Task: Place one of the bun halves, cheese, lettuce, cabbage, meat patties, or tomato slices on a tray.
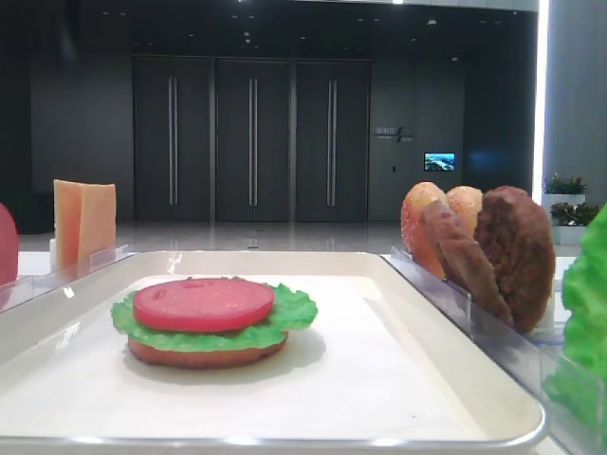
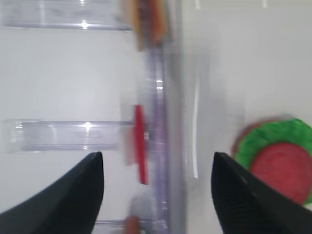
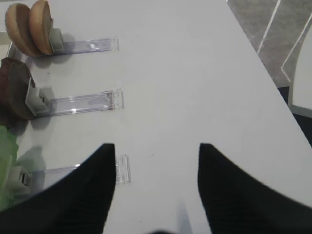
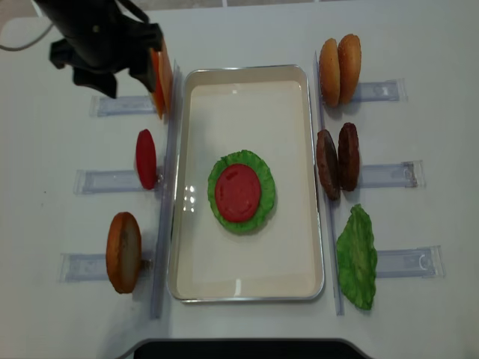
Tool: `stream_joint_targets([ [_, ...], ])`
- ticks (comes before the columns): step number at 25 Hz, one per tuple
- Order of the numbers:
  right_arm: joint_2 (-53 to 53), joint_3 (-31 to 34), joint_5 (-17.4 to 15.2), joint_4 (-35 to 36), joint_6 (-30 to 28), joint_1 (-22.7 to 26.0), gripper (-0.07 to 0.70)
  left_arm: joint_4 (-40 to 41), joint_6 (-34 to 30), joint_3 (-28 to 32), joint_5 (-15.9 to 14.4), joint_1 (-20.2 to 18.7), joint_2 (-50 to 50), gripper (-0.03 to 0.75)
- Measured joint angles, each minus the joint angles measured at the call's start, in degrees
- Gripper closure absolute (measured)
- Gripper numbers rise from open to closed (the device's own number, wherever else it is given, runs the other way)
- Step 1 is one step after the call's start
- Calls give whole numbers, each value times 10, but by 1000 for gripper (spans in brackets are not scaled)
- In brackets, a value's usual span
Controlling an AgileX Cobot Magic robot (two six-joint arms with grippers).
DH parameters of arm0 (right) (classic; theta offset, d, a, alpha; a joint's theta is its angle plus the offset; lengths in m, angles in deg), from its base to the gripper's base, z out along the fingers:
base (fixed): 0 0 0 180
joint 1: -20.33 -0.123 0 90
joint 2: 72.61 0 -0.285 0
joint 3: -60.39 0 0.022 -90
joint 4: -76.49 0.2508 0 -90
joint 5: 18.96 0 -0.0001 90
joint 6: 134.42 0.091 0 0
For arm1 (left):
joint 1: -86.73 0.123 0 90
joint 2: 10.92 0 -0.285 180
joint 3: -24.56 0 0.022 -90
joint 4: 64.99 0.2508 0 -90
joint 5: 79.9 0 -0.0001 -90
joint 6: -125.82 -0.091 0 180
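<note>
On the white tray [image 4: 299, 149] lies a stack: a brown bun base [image 1: 204, 355], a green lettuce leaf [image 4: 262, 206] and a tomato slice [image 4: 238, 192] on top. My left gripper [image 2: 157, 155] is open and holds nothing. It hangs over the tray's left rim [image 2: 195, 122], and a spare tomato slice [image 2: 140, 144] stands edge-on below the gap. That view is blurred. The left arm [image 4: 97, 41] partly covers the cheese [image 4: 159, 78]. My right gripper [image 3: 156, 146] is open over bare table, right of the holders.
Clear holders line both sides of the tray. On the left stand a tomato slice [image 4: 146, 158] and a bun half [image 4: 123, 250]. On the right are two bun halves [image 4: 338, 69], two meat patties [image 4: 337, 158] and a lettuce leaf [image 4: 358, 258].
</note>
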Motion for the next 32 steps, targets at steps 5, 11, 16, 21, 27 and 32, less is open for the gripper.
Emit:
stream_joint_targets([
  [5,0,0,0,0,0,0,265,35,-50,0,-14,106,0,192],
  [11,0,0,0,0,0,0,265,80,-77,29,-42,129,13,192],
  [16,0,0,0,0,0,0,265,68,-77,210,-37,129,173,196],
  [21,0,0,0,0,0,0,265,63,-77,367,-24,129,393,224],
  [27,0,0,0,0,0,0,265,63,-91,498,14,129,643,230],
  [32,0,0,0,0,0,0,265,66,-125,523,15,129,811,230],
])
